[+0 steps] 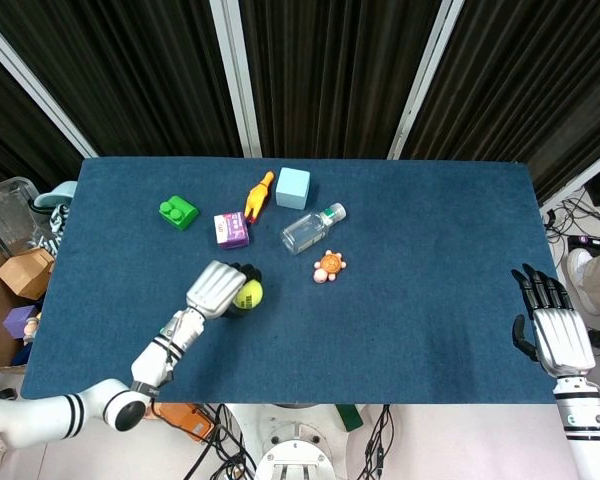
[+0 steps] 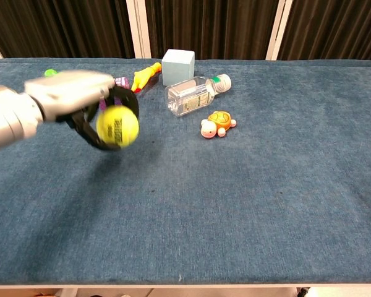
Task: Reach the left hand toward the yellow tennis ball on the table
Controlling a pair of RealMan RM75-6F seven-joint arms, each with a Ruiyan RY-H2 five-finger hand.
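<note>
The yellow tennis ball point(image 1: 248, 294) point(image 2: 118, 126) sits in my left hand point(image 1: 214, 288) point(image 2: 67, 100), whose dark fingers curl around it. In the chest view the ball is off the blue table point(image 2: 235, 204) and the hand is blurred by motion. My right hand point(image 1: 552, 326) hovers over the table's right front edge, fingers apart and holding nothing; only the head view shows it.
Behind the ball lie a purple box point(image 1: 231, 230), a green block point(image 1: 178, 212), a yellow rubber chicken point(image 1: 259, 195) and a light blue cube point(image 1: 293, 187). A clear bottle point(image 1: 313, 229) and an orange turtle toy point(image 1: 329, 266) lie to the right. Cardboard boxes point(image 1: 20, 275) stand off the left edge.
</note>
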